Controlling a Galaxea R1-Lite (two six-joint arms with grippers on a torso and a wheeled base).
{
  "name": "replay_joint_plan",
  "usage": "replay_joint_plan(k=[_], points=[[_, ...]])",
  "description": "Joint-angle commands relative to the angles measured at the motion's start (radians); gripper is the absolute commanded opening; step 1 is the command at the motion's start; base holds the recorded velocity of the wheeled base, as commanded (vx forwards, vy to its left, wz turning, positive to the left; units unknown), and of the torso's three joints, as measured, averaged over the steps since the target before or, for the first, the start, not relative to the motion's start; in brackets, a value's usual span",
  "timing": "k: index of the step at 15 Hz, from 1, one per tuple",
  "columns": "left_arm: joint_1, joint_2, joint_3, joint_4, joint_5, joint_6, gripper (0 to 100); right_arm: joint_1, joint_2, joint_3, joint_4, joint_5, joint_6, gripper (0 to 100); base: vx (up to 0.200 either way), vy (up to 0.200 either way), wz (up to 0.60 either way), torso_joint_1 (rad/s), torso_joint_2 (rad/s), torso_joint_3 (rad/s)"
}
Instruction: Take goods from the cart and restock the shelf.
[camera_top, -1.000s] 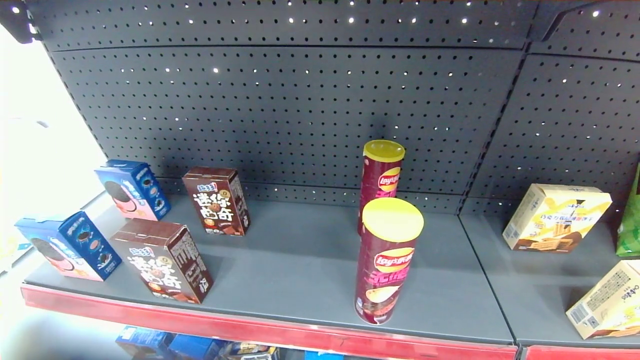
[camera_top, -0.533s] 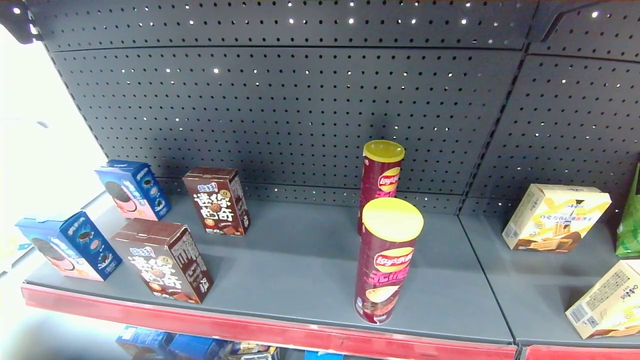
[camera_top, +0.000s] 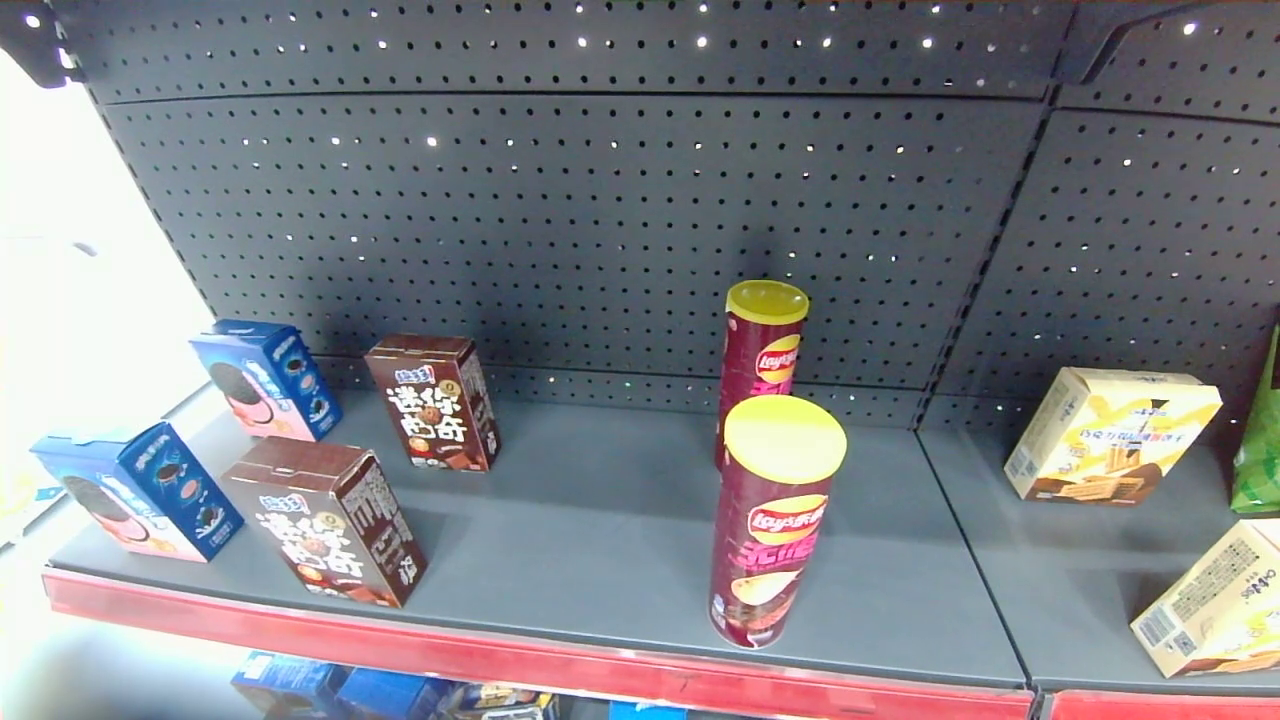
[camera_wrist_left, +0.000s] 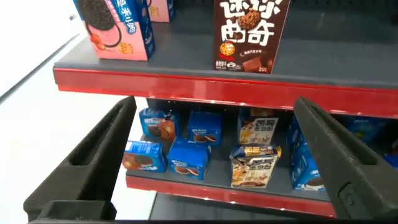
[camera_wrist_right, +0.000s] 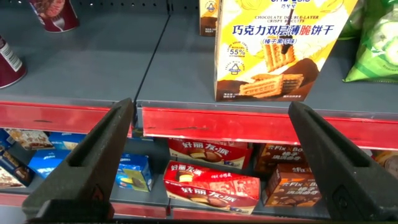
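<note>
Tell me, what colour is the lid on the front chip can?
Yellow lid, best seen in the head view.

Two yellow-lidded maroon chip cans (camera_top: 775, 530) stand upright on the shelf (camera_top: 600, 545).

Harsh blown-out glare at left

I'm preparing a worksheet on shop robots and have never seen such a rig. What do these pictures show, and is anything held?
This is a two-armed robot restocking a shop. One picture comes from its head camera, facing the shelf: blue boxes, brown boxes, two chip cans and yellow boxes sit there. The other two come from wrist cameras; the dark prongs are the left gripper and right gripper, both open, holding nothing.
</note>
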Motion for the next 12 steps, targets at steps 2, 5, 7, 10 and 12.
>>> replay_joint_plan(k=[2,5,7,10,12], points=[[0.000,0.004,0.002,0.000,0.001,-0.004,100,0.000,0.002,0.000,0.000,0.000,0.000,100,0.000,0.000,0.00,0.000,0.00,0.000],[0.000,0.004,0.002,0.000,-0.009,-0.003,100,0.000,0.002,0.000,0.000,0.000,0.000,100,0.000,0.000,0.00,0.000,0.00,0.000],[-0.001,0.004,0.002,0.000,-0.009,-0.003,100,0.000,0.002,0.000,0.000,0.000,0.000,100,0.000,0.000,0.00,0.000,0.00,0.000],[0.000,0.004,0.002,0.000,-0.006,-0.006,100,0.000,0.002,0.000,0.000,0.000,0.003,100,0.000,0.000,0.00,0.000,0.00,0.000],[-0.001,0.004,0.002,0.000,-0.009,-0.001,100,0.000,0.002,0.000,0.000,0.002,0.003,100,0.000,0.000,0.00,0.000,0.00,0.000]])
